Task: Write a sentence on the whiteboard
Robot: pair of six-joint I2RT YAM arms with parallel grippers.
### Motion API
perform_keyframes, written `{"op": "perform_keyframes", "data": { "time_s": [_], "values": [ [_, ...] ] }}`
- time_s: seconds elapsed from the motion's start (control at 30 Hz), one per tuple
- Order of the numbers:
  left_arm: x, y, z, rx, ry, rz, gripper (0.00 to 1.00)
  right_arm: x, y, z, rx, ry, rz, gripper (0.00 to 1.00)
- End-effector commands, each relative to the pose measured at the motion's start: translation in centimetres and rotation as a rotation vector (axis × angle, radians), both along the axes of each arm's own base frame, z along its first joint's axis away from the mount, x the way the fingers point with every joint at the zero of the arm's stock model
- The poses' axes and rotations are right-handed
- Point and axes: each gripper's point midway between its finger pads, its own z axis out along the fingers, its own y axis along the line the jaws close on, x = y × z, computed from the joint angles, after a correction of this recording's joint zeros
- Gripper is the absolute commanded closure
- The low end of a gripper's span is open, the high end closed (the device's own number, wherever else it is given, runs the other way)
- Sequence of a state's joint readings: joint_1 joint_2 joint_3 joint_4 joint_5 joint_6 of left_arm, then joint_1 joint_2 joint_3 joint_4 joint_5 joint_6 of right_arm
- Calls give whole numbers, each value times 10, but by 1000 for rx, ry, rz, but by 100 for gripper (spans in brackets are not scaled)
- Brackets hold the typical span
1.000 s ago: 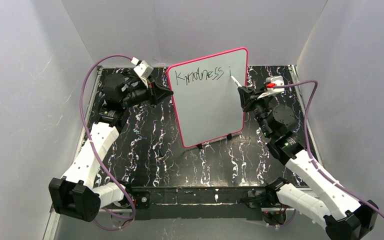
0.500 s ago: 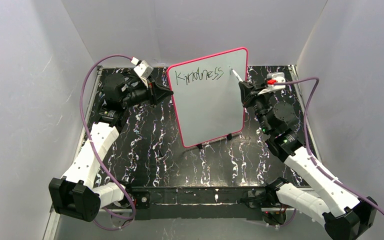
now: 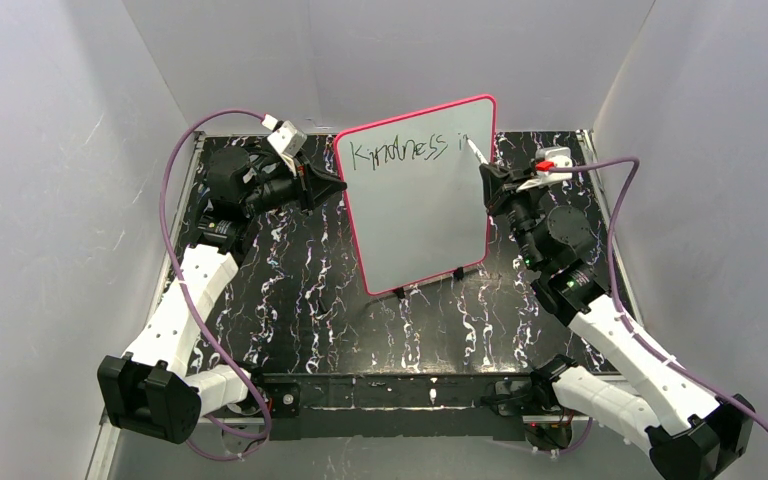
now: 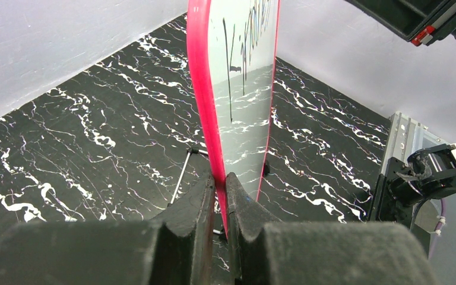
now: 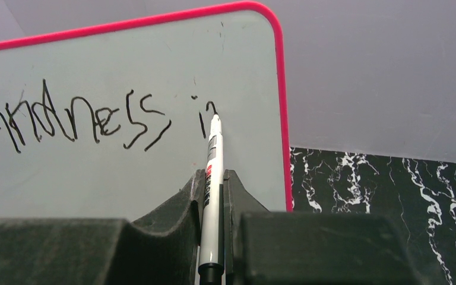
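The whiteboard (image 3: pixel 420 220) is clamped by its pink-red frame, partway up its left side, in the tightly closed left end effector (image 4: pixel 221 184). The right end effector (image 5: pixel 214 181) is narrowed on a marker (image 5: pixel 215 142), whose tip touches the board's upper right area. The sentence (image 3: pixel 398 152) there reads "Kindness i" plus a partial letter. The board stands upright around the middle of the worktop (image 3: pixel 310 300), roughly midway between its sides.
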State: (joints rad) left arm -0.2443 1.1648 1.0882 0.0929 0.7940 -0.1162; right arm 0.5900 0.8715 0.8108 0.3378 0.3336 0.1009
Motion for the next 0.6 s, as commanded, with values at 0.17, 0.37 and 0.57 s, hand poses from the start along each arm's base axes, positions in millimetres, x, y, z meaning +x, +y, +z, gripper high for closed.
{"op": "perform_keyframes", "data": {
  "time_s": [0.17, 0.37, 0.57],
  "values": [
    [-13, -4, -7, 8, 30, -46, 100, -4, -6, -16, 13, 39, -14, 99],
    [-13, -4, -7, 9, 32, -46, 100, -3, -5, -3, 41, -1, -13, 99],
    [-13, -3, -7, 8, 31, -46, 100, -3, -6, 19, 93, -72, -14, 99]
  ]
}}
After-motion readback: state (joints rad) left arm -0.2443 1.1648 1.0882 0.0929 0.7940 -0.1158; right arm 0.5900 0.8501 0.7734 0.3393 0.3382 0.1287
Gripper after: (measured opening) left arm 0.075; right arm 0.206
